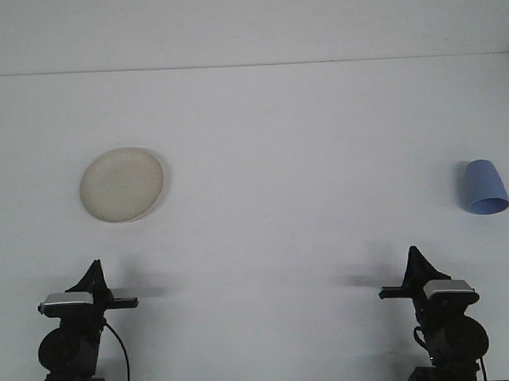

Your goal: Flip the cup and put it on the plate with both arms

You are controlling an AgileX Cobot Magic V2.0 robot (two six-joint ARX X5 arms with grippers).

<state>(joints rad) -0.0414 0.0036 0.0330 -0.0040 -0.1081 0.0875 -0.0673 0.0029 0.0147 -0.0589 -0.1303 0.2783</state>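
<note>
**Desk:** Front view, nearest edge first: what sits there?

**Photographer:** Both arms, low at the table's (pixel 266 241) near edge. The left gripper (pixel 93 269) is at the bottom left corner, the right gripper (pixel 412 256) at the bottom right. Each shows as one dark point; whether the fingers are apart or together cannot be told. Neither touches anything.

**Desk:** And beyond them?

**Photographer:** Bare white tabletop runs between and ahead of the arms. Farther back on the left lies the cream plate (pixel 122 185), flat, well apart from the left gripper. On the far right, close to the frame's edge, the blue cup (pixel 485 187) lies on its side, mouth toward the near edge, well apart from the plate. The table's back edge runs straight across behind both.
</note>
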